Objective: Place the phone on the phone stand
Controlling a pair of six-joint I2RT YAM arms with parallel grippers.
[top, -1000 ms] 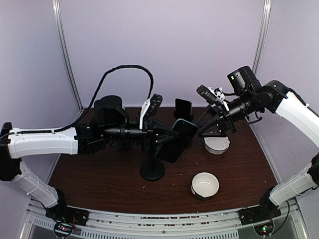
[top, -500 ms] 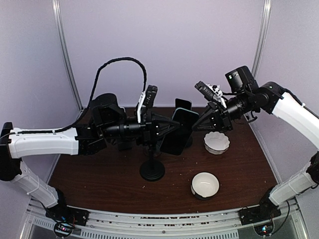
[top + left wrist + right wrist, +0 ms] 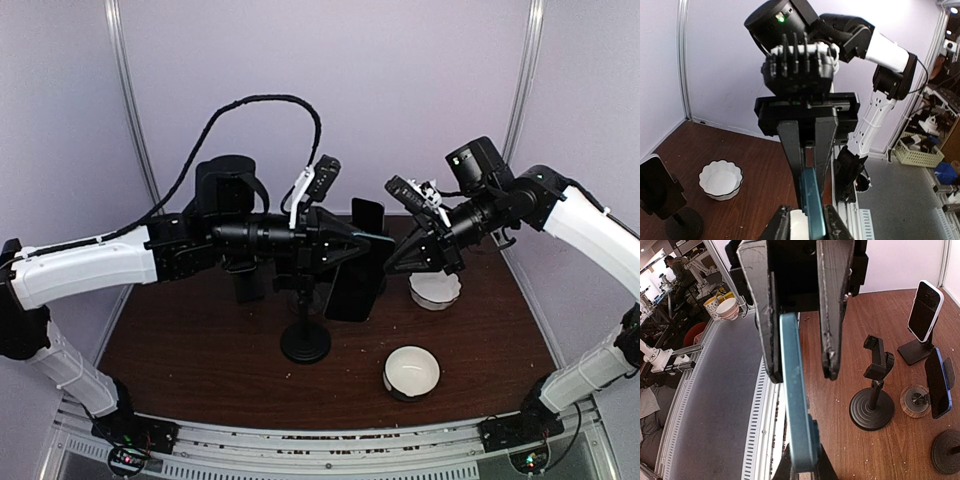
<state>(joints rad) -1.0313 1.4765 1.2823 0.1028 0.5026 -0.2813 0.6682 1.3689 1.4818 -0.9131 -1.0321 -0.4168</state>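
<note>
The phone [image 3: 355, 287], dark with a teal edge, hangs above the table between both grippers. In the right wrist view my right gripper [image 3: 802, 468] is shut on the phone's teal edge [image 3: 792, 390]. My left gripper [image 3: 362, 245] still straddles the phone's other end. One of its fingers [image 3: 832, 315] stands clear of the phone and the other lies against it, so its jaws are open. In the left wrist view the phone [image 3: 813, 202] stands between my left gripper's [image 3: 806, 226] parted fingers. The empty black phone stand [image 3: 305, 338] with a round base is just below and to the left.
A scalloped white bowl [image 3: 435, 290] and a round white bowl [image 3: 411, 371] sit at the right. Another phone [image 3: 367, 215] stands on a stand behind. More stands hold a white phone [image 3: 925, 310] and a blue one [image 3: 938, 382].
My right gripper has closed on the phone. My left gripper's jaws have parted from it. Both arms shifted slightly and the phone now hangs more upright.
</note>
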